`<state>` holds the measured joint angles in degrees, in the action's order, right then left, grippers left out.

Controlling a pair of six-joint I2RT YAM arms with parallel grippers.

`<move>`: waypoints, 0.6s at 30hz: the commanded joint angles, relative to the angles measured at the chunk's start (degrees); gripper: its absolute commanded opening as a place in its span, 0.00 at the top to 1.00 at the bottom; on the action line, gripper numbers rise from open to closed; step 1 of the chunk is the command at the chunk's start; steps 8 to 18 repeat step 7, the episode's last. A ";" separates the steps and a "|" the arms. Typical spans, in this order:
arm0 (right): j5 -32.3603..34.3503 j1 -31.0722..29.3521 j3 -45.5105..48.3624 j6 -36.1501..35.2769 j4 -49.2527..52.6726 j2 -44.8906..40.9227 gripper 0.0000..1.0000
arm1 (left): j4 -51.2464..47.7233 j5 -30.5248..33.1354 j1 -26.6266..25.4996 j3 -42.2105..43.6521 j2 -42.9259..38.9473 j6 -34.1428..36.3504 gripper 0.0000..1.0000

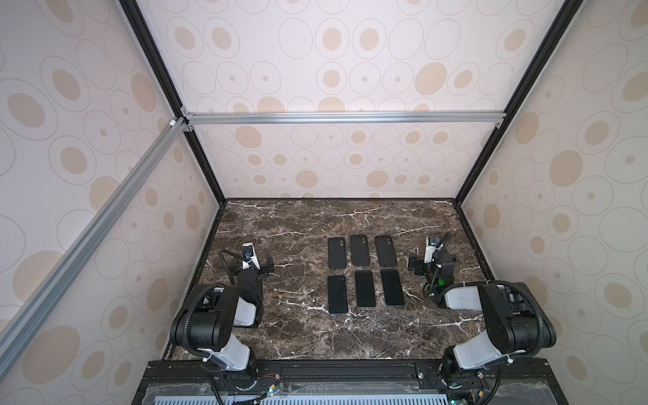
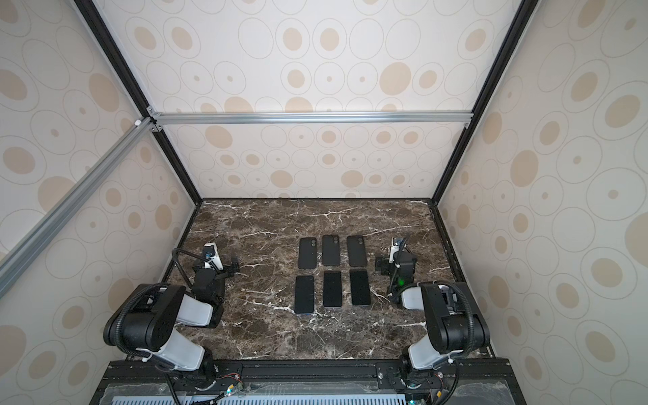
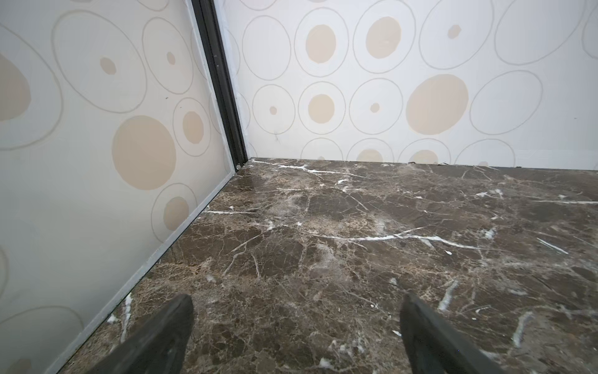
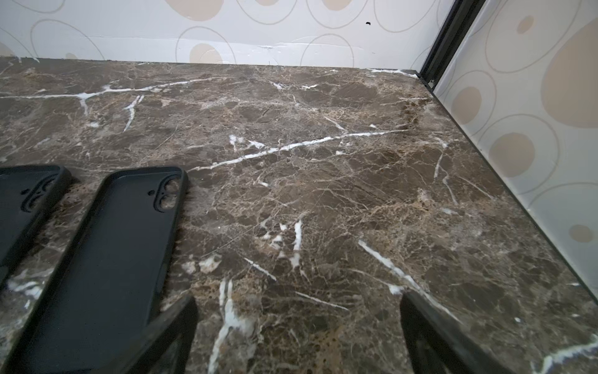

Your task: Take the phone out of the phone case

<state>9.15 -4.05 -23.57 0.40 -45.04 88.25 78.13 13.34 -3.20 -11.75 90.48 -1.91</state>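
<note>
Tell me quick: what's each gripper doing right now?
Left gripper: open, holding nothing.
Right gripper: open, holding nothing.

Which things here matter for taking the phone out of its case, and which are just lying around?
Job: three front-row phones, whether cased unclear; three back-row cases, apparently empty; left gripper, right gripper, both open.
Just there: marble table, patterned walls; no stray items visible.

Brown marble tabletop [image 1: 315, 224], circle-patterned walls [image 1: 350, 52]
</note>
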 commanded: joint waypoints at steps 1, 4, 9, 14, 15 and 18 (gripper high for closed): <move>-0.03 0.40 -0.54 -0.67 -0.76 -0.05 0.00 | -0.31 -0.73 0.30 -1.23 0.31 0.09 0.01; -0.09 0.42 -0.57 -0.62 -0.82 -0.07 0.00 | -0.80 -0.95 0.47 -1.46 0.33 -0.02 0.01; -0.03 0.38 -0.57 -0.66 -0.81 -0.03 0.00 | 0.01 -3.08 0.42 -0.97 0.05 0.97 0.01; -0.03 0.38 -0.57 -0.66 -0.81 -0.03 0.00 | 0.01 -3.08 0.42 -0.97 0.05 0.97 0.01; -0.03 0.38 -0.57 -0.66 -0.81 -0.03 0.00 | 0.01 -3.08 0.42 -0.97 0.05 0.97 0.01; -0.03 0.38 -0.57 -0.66 -0.81 -0.03 0.00 | 0.01 -3.08 0.42 -0.97 0.05 0.97 0.01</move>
